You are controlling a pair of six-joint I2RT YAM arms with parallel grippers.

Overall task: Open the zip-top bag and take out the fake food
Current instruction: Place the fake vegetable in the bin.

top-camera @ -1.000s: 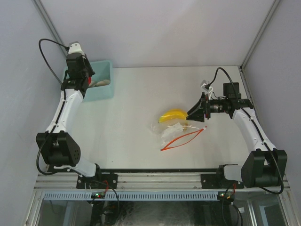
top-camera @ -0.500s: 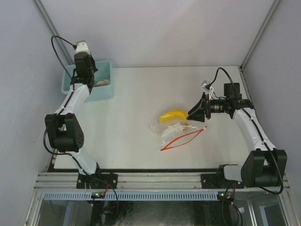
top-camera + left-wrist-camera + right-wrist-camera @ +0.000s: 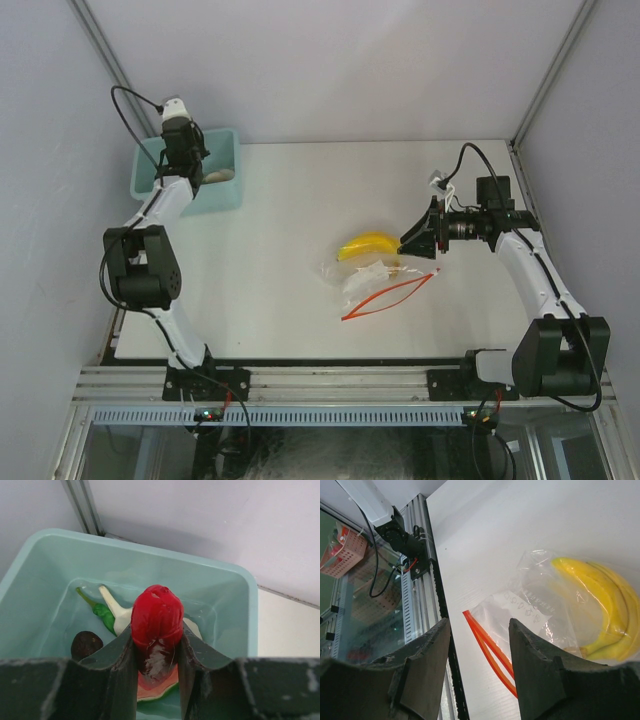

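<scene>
Bag point(image 3: 372, 278) lies flat on the table point(image 3: 300, 200), right of centre, its red-orange zip strip point(image 3: 392, 293) parted into a narrow loop at the near end. Banana point(image 3: 366, 245) sits at the bag's far end; in the right wrist view clear plastic covers at least its near part. White label point(image 3: 520, 605) shows on the bag between strip and banana.

Right gripper point(image 3: 408, 243) sits just right of the banana, jaws set wide apart with nothing between them; whether a fingertip touches the bag I cannot tell.

Left gripper point(image 3: 156, 635) is at the far left corner over the teal bin point(image 3: 235, 595), jaws closed tight on a red piece point(image 3: 156, 612), which stands up between the fingers above the bin's floor. In the bin lie a green piece point(image 3: 103, 615) beside a whitish piece point(image 3: 117, 616), a dark round piece point(image 3: 86, 644) and a red slice point(image 3: 156, 689) with a green rim, right under the gripper
</scene>
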